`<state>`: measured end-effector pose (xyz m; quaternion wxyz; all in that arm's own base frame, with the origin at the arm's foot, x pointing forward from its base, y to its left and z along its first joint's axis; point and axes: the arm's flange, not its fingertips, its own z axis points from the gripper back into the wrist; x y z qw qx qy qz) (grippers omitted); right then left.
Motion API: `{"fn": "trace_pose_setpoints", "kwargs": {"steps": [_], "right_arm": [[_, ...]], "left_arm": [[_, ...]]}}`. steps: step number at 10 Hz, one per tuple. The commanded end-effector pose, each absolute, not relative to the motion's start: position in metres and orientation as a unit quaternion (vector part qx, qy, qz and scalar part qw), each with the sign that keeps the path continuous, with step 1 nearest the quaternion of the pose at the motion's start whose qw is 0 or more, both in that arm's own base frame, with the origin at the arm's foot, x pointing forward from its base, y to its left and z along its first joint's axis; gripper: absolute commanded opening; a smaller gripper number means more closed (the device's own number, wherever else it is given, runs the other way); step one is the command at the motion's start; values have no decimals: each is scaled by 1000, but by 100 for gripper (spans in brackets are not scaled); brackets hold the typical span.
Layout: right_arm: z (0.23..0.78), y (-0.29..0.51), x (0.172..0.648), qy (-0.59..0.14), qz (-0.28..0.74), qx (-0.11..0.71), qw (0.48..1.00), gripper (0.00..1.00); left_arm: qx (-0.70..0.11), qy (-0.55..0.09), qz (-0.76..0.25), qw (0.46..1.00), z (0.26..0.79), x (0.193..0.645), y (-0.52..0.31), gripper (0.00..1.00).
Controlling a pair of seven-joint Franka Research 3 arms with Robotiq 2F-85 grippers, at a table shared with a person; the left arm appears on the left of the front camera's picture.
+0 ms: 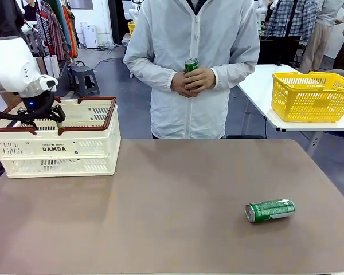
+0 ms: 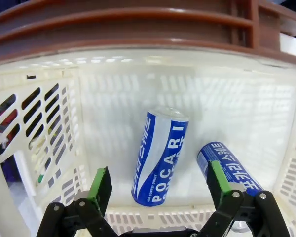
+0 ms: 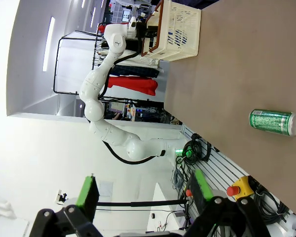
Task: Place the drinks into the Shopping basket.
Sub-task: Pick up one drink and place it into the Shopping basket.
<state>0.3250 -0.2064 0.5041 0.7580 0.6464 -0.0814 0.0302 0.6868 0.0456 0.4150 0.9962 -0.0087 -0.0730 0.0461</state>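
Note:
The cream Shopping basket [image 1: 74, 150] with a brown rim stands at the table's far left. My left gripper [image 1: 44, 117] hangs just inside its top. In the left wrist view the left gripper [image 2: 159, 173] is open, and two blue Pocari Sweat drinks [image 2: 160, 158] [image 2: 226, 165] rest on the basket's floor [image 2: 113, 113] below it, touching neither finger. A green drink [image 1: 269, 210] lies on its side on the table's right part and shows also as a can [image 3: 274, 122] in the right wrist view. The person holds another green drink [image 1: 191, 65] in both hands. My right gripper [image 3: 144, 186] is open and holds nothing.
A bright yellow mesh basket [image 1: 312, 94] sits on a white side table at the far right. The person stands at the table's far edge, in the middle. The brown table [image 1: 172, 195] is bare between the Shopping basket and the lying can.

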Motion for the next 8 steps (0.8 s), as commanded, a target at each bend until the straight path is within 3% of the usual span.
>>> {"fn": "trace_pose_setpoints", "kwargs": {"steps": [1, 3, 5, 8], "right_arm": [[509, -207, 324, -74, 29, 647, 759, 100], [509, -207, 324, -74, 29, 647, 759, 100], [509, -207, 324, -74, 29, 647, 759, 100], [509, -207, 324, -74, 29, 647, 759, 100]], "left_arm": [[-41, -99, 47, 993, 444, 665, 50, 100], [-110, -109, 30, 987, 512, 633, 55, 100], [-264, -152, 24, 952, 567, 579, 47, 100], [-442, -39, -81, 892, 581, 492, 82, 100]]}}
